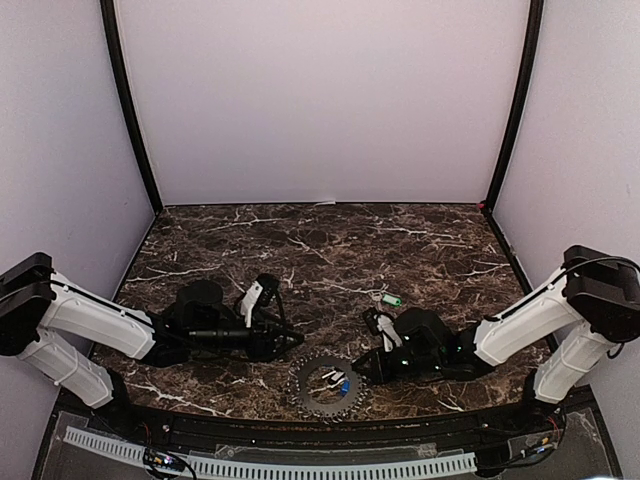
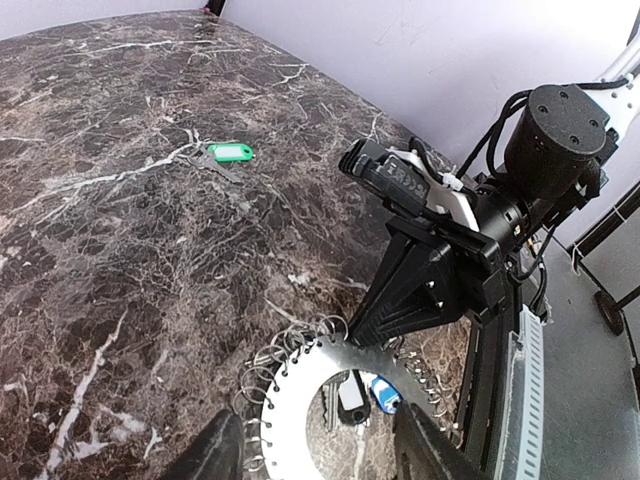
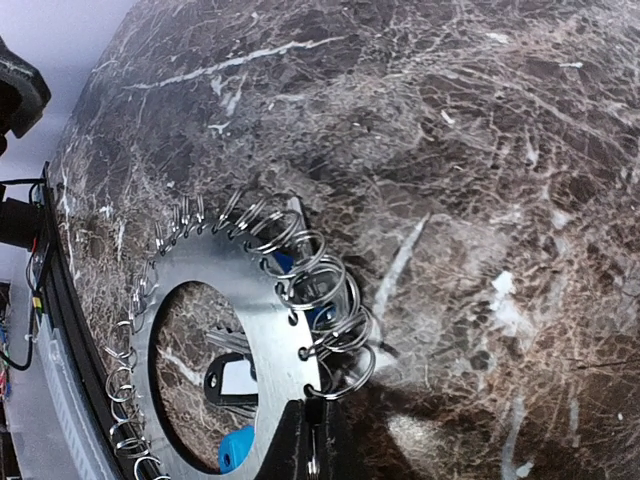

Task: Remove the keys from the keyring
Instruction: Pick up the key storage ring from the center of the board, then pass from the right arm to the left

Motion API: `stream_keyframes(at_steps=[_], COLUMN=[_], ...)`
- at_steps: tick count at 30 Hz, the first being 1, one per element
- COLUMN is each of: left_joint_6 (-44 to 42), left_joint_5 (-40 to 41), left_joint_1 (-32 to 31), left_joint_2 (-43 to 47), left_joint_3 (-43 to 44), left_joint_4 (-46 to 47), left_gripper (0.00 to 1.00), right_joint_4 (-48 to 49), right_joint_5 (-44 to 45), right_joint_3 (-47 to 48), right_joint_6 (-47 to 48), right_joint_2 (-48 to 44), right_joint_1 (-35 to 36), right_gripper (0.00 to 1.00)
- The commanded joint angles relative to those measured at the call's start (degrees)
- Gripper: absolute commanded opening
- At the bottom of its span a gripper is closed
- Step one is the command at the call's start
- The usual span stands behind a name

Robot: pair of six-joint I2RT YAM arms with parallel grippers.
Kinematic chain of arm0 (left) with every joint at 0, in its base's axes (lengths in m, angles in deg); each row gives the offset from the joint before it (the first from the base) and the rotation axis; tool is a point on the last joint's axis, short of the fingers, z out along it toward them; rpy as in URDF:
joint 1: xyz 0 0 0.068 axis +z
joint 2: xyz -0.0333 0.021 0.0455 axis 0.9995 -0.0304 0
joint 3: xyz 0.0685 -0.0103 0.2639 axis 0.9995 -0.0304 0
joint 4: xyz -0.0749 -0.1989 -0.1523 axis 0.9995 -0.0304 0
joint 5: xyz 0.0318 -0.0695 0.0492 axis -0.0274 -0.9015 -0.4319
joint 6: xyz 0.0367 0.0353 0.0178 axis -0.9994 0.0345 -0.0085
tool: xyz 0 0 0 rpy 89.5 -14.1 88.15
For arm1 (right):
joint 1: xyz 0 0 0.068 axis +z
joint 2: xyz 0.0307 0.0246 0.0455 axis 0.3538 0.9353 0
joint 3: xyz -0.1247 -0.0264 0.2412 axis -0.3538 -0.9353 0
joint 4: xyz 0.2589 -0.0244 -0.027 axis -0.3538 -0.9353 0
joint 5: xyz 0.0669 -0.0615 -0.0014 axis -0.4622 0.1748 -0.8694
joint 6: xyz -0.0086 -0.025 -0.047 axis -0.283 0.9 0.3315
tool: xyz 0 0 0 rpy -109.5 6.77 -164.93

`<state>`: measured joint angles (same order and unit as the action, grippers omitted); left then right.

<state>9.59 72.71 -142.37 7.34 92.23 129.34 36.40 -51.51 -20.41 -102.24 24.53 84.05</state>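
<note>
Right end effector point(image 3: 315, 432) is pinching shut at a wire loop point(image 3: 340, 375) ahead on the keyring point(image 3: 200, 270); left end effector point(image 2: 320, 450) is straddling it wide; next pull is probably needing bracing.

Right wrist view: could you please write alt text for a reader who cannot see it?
The right end effector, closed, meets the toothed rim of the flat grey keyring, which lies on the dark marble table. Wire loops crowd the rim, and a blue-headed key shows in the centre hole.
</note>
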Motion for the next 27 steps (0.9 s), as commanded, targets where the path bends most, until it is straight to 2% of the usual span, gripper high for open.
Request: stream_keyframes(at_steps=[1, 9, 16, 21, 27], left_joint_6=[0.76, 3.34, 4.27, 6.42, 9.56], left_joint_5=[0.80, -1.11, -4.84, -7.38, -10.98], left_joint_1=[0.32, 0.32, 0.39, 0.41, 0.32], left_joint_2=[1.69, 3.21, 1.74, 0.81, -3.30], left_joint_3=[-0.93, -0.72, -0.44, 0.51, 2.46], left_joint_4=[3.04, 5.09, 6.63, 5.43, 5.07], left_gripper=[0.53, 0.53, 0.52, 0.52, 0.47], right_joint_4=[2.34, 11.42, 19.90, 20.86, 26.90], right_joint_5=[-1.15, -0.57, -1.17, 3.56, 8.54], right_joint_3=[1.43, 3.75, 6.57, 7.90, 8.29], right_joint_6=[0.70, 0.96, 5.07, 4.50, 4.91], right_joint_2=[0.49, -2.27, -0.48, -0.36, -0.39], right_joint_1=[-0.05, 0.31, 2.02, 2.40, 2.80], right_gripper=[0.00, 0.00, 0.00, 0.00, 0.00])
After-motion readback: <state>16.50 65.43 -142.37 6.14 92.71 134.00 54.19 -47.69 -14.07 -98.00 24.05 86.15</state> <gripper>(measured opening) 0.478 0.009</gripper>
